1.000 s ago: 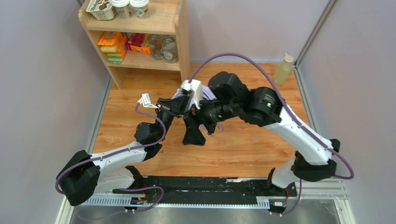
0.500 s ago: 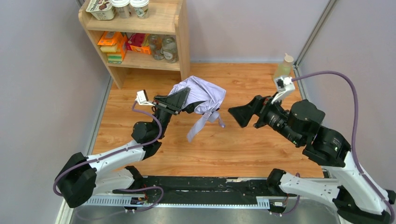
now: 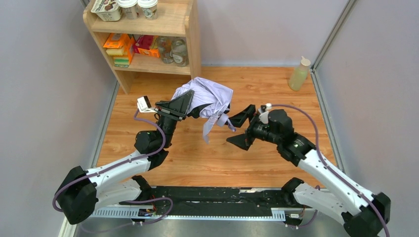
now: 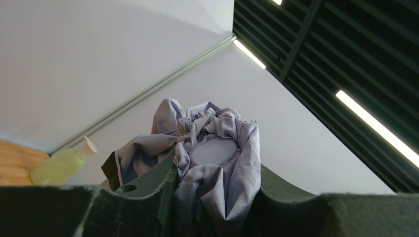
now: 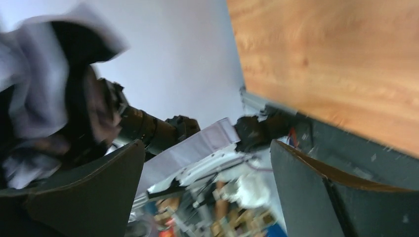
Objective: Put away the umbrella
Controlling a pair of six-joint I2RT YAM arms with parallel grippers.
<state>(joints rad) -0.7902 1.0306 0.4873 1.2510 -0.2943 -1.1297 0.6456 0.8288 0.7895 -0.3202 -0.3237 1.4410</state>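
The umbrella (image 3: 210,96) is up in the air, a crumpled bundle of pale lilac fabric above the far middle of the wooden table (image 3: 276,103), just in front of the wooden shelf unit (image 3: 148,42). A loose strip of the same fabric (image 3: 209,129) dangles from it toward the tabletop. On my left wrist feed the bundle (image 4: 215,148) sits wedged between the two dark fingers, so the left gripper (image 3: 190,104) is pinching the cloth from the left side, jaws partly closed on it. I can't make out the shaft or ribs inside the folds.

The right gripper (image 3: 235,130) hangs just right of the bundle, beside the dangling strip, jaws spread wide with nothing between them. Its own feed is motion-blurred, but the fingers (image 5: 84,192) stand far apart and the lilac cloth (image 5: 34,84) is off to one side. A pale yellow-green bottle (image 3: 299,75) stands at the table's far right corner, well apart from both arms.
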